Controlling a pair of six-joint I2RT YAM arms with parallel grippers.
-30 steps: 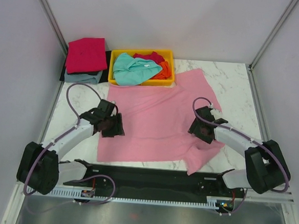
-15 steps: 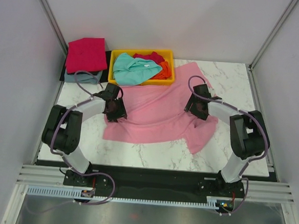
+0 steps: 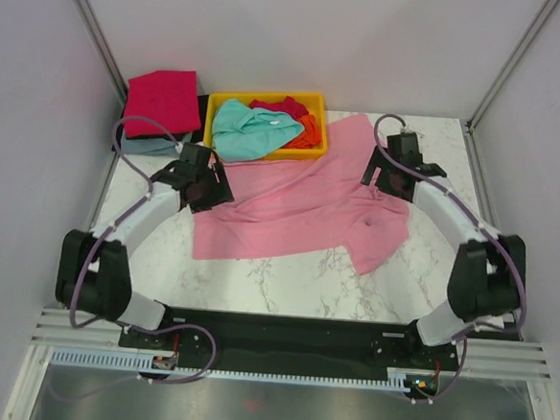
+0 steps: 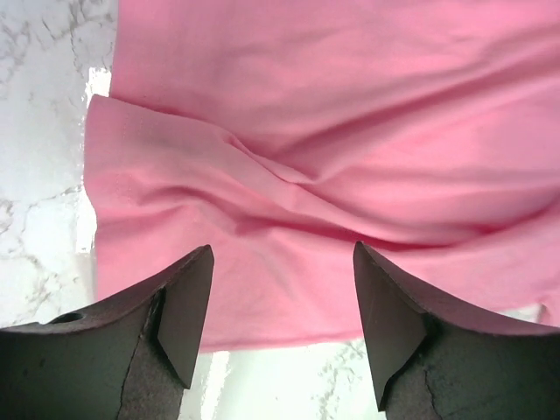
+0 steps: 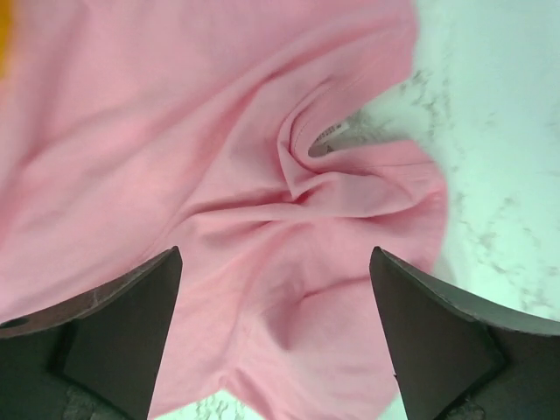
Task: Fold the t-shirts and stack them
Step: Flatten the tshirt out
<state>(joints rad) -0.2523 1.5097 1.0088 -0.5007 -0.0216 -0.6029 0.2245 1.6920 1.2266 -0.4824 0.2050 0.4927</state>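
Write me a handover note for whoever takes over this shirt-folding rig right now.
Left gripper: open, over the pink t-shirt, left side.
Right gripper: open, over its rumpled right side.
The pink t-shirt lies unfolded on the table.
Done: crimson tee folded on the grey-blue tee, far left.
To do: fold pink, then the teal tee, red tee and orange tee in the yellow tray.

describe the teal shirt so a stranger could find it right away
At the back of the marble table sits a yellow tray. The teal shirt lies crumpled in its left half, the only blue-green cloth beside a red shirt and an orange shirt.
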